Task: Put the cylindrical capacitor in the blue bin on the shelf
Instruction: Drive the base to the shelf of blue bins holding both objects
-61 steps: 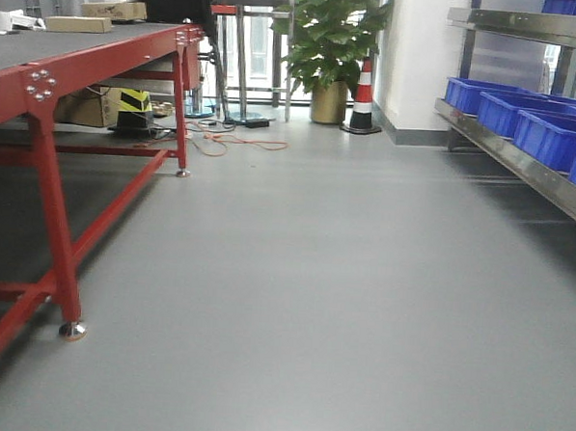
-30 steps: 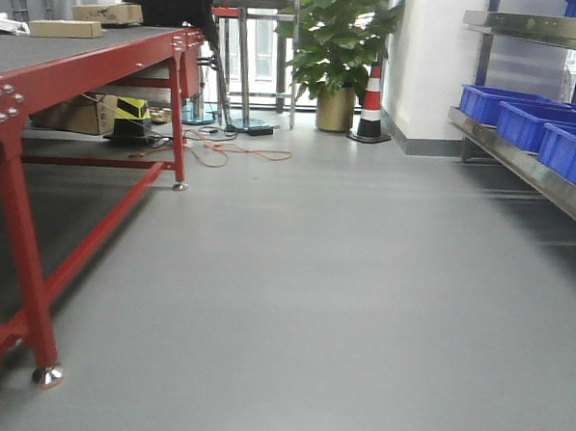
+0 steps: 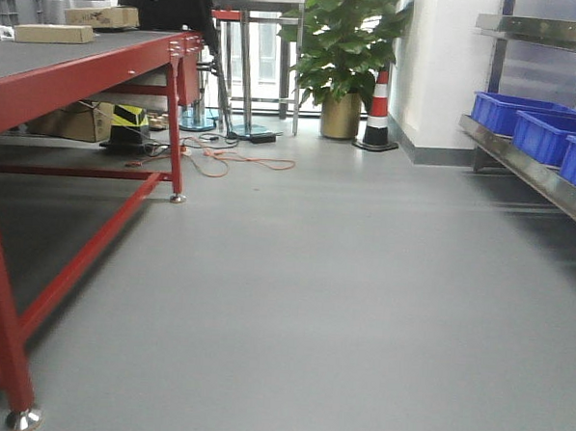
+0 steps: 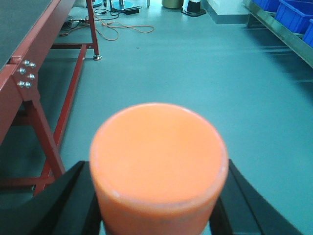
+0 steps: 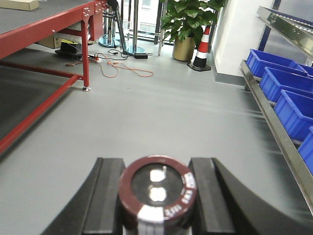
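My left gripper (image 4: 159, 198) is shut on the orange cylindrical capacitor (image 4: 159, 152). Its flat end faces the camera and fills the lower middle of the left wrist view; its side and printed digits are hidden. My right gripper (image 5: 156, 208) is shut on a dark cylinder with a maroon rim, two silver terminals and a white stripe (image 5: 157, 188). The steel shelf (image 3: 536, 175) runs along the right wall and carries blue bins (image 3: 511, 111). It also shows in the right wrist view (image 5: 274, 127) with its bins (image 5: 269, 63). Neither gripper shows in the front view.
A red-framed, dark-topped table (image 3: 84, 60) stands on the left with cardboard boxes (image 3: 54, 32) on it. Ahead are a potted plant (image 3: 347, 45), a striped cone (image 3: 378, 109), a metal stand (image 3: 253, 59) and orange cables (image 3: 233, 160) on the grey floor.
The front view has advanced along the aisle. The near table leg has slid to the bottom left corner and the shelf with its bins has shifted toward the right edge.
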You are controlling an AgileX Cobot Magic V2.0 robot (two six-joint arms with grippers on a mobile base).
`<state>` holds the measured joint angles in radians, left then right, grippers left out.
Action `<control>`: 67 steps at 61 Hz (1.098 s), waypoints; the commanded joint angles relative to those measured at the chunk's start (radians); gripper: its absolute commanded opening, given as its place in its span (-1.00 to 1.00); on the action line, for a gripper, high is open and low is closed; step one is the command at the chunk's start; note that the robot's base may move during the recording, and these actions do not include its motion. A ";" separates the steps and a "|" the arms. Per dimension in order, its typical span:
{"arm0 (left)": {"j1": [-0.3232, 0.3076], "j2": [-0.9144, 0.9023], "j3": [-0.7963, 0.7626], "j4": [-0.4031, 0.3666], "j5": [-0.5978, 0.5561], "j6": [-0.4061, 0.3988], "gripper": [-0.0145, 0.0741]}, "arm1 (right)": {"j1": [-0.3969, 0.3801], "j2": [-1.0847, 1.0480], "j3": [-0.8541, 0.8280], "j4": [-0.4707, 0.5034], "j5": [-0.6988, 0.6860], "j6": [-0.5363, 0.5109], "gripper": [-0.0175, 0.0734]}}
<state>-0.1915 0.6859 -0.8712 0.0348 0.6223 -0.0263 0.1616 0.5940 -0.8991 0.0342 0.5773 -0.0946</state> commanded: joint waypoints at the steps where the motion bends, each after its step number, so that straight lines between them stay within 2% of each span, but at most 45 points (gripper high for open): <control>1: -0.006 -0.004 -0.001 -0.004 -0.022 -0.007 -0.92 | 0.000 0.001 -0.006 -0.007 -0.031 -0.003 -0.97; 67: -0.006 -0.004 -0.001 -0.004 -0.022 -0.007 -0.92 | 0.000 0.001 -0.006 -0.007 -0.031 -0.003 -0.97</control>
<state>-0.1915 0.6859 -0.8712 0.0348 0.6223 -0.0263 0.1616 0.5940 -0.8991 0.0342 0.5773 -0.0946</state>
